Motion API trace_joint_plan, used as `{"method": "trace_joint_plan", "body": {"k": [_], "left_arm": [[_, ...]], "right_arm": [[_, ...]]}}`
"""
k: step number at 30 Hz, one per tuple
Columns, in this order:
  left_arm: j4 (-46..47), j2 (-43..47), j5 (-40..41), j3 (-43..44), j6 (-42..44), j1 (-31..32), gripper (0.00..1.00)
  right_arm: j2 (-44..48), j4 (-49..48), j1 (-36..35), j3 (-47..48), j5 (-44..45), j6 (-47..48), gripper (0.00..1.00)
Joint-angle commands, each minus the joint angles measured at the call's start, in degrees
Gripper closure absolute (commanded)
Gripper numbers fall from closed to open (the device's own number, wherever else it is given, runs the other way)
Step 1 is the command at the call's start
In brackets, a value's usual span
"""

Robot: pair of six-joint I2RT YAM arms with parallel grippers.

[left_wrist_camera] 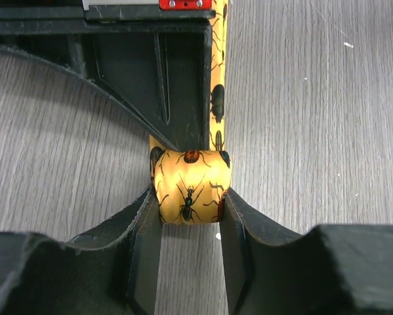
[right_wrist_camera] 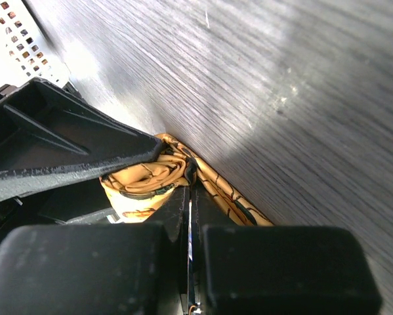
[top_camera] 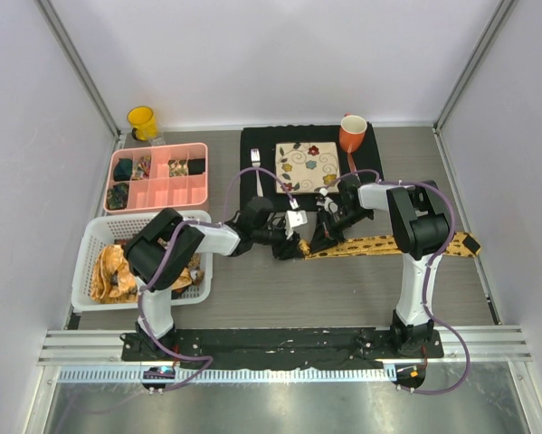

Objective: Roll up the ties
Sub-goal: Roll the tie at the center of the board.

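Your left tool (left_wrist_camera: 189, 200) pinches the rolled start of the yellow insect-print tie (top_camera: 388, 245) from both sides, and your right tool (right_wrist_camera: 191, 182) has its fingers pressed together right at the roll (left_wrist_camera: 191, 184) — whether they nip fabric cannot be told. The loose length lies flat on the worktop (top_camera: 343, 294), running from the roll toward your right — so the roll should probably travel rightward along it, the right arm being nearer that tail.

Grey wood-grain table (top_camera: 343, 289), plain white walls (top_camera: 289, 54) (metal posts (top_camera: 82, 72) at corners).
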State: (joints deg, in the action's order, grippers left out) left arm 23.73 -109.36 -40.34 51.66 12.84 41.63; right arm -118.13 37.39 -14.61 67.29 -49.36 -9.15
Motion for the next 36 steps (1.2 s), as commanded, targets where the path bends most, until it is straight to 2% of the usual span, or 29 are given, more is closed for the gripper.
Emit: {"method": "trace_joint_plan", "body": {"k": [1, 10, 14, 24, 27, 28, 31, 36], "left_arm": [[5.63, -1.82, -0.88, 4.15, -0.18, 1.97, 0.62], [4.31, -4.72, -0.18, 5.12, 0.96, 3.20, 0.61], [3.17, -5.51, 0.43, 5.73, 1.22, 3.46, 0.57], [-3.94, -5.78, 1.84, 6.09, 2.80, 3.46, 0.56], [-7.01, -5.95, 3.94, 6.78, 3.68, 3.46, 0.61], [-8.24, -5.86, 4.56, 7.14, 4.38, 3.55, 0.68], [-13.25, -5.34, 7.55, 7.93, 6.66, 3.55, 0.78], [-23.34, -3.67, 13.69, 8.72, 12.55, 3.81, 0.84]], "right_arm": [[-4.39, -5.13, -0.95, -1.37, 16.49, 1.06, 0.99], [-4.48, -5.48, -1.03, -1.10, 15.88, 0.62, 0.99], [-4.48, -6.01, -1.12, -1.37, 15.44, -0.17, 0.99], [-4.22, -6.71, -1.12, -1.54, 15.88, -0.87, 0.99], [-3.87, -6.89, -1.12, -1.63, 14.48, -0.87, 0.99], [-3.52, -7.06, -1.12, -1.72, 13.78, -0.79, 0.99], [-2.02, -8.20, -1.12, -1.90, 10.96, -0.70, 0.99], [-0.44, -6.63, -1.12, -0.84, 7.80, 1.14, 0.99]]}}
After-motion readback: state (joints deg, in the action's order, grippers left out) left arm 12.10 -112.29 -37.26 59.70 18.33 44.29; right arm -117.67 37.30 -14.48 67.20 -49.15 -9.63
